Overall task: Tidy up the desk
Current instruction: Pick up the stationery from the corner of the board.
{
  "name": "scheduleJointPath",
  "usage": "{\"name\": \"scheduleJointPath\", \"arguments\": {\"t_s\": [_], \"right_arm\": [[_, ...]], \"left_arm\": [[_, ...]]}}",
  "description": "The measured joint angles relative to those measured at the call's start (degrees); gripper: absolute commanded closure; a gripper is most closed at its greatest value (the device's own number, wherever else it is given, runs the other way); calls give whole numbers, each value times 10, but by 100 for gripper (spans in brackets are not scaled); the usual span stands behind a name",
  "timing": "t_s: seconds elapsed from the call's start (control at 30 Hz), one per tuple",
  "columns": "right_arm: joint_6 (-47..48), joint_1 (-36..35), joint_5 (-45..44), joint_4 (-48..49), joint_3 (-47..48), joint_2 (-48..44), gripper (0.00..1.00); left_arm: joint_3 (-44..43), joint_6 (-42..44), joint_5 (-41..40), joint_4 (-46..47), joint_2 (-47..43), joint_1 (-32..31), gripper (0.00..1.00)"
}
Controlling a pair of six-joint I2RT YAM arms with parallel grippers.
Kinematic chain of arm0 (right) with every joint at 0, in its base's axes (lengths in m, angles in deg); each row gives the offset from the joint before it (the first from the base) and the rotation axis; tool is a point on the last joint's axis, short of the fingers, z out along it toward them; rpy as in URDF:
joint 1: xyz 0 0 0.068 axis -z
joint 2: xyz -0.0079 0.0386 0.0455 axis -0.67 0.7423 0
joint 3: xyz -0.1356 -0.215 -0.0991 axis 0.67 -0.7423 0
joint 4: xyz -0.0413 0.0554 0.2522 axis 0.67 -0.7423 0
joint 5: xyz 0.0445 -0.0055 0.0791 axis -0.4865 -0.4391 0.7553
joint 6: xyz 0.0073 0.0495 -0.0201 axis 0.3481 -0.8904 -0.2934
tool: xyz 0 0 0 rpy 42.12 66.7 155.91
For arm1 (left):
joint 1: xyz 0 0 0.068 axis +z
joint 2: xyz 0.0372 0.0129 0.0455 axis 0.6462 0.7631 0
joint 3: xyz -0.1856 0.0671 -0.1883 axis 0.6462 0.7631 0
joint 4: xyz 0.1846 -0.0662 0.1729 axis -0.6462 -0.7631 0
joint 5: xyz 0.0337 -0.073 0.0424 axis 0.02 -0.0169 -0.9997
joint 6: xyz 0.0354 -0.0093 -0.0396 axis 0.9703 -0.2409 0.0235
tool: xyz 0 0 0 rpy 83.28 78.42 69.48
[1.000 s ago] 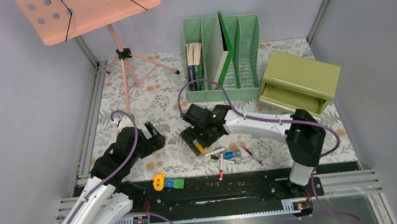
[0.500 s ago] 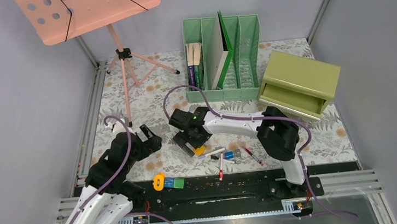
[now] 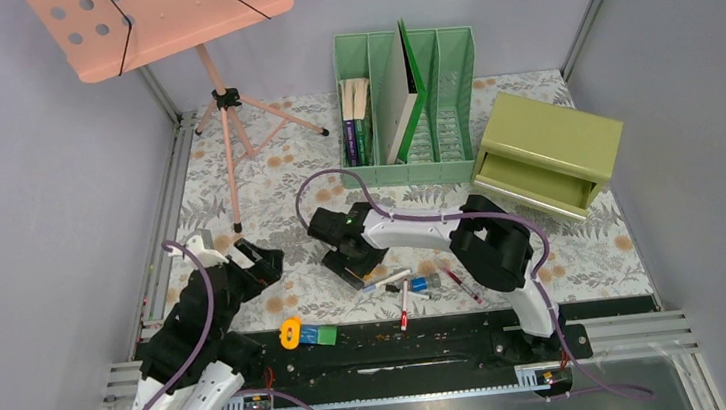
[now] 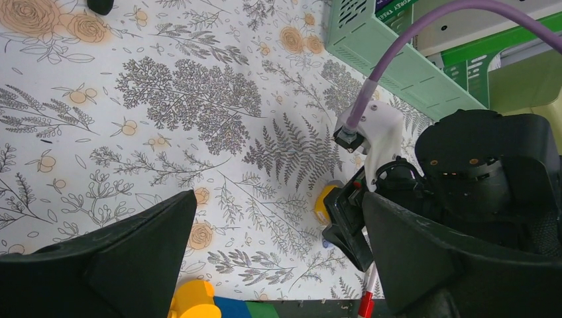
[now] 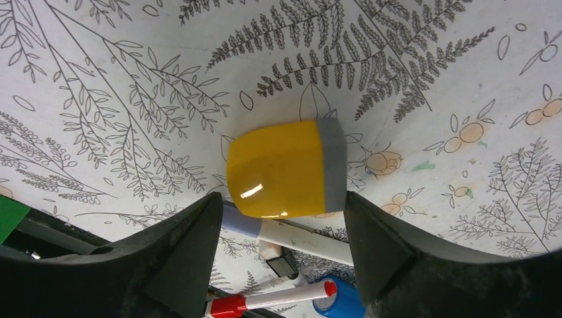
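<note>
My right gripper (image 5: pixel 281 218) is released, jaws apart on either side of the yellow grey-ended block (image 5: pixel 285 169), which lies flat on the fern-printed bench (image 3: pixel 266 174) near its front edge. To take it cleanly I should settle lower and squeeze squarely, since the glossy shell may slip. The white marker (image 5: pixel 298 235) and red-capped pen (image 5: pixel 265 301) lie just beside it and could get dragged. My left gripper (image 3: pixel 262 260) hangs wide open and empty, well apart. The green file rack (image 3: pixel 406 70) and olive drawer box (image 3: pixel 545 152) stand behind.
</note>
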Motion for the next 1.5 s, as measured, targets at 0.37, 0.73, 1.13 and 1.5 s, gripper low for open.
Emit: {"name": "scheduleJointPath", "arguments": {"t_s": [0.37,0.73,1.13,1.5], "right_arm": [[17,0,7,6,7,12,18],[22,0,8,6,51,41,44],[13,0,8,6,54,43,62],[-34,33,50,18,5,-35,67]], "left_arm": [[7,-8,0,1,0,0,1],[9,-9,3,5,24,0,1],[23,-22,2,9,30,0,1],[29,-18,20,36,95,0,1]]}}
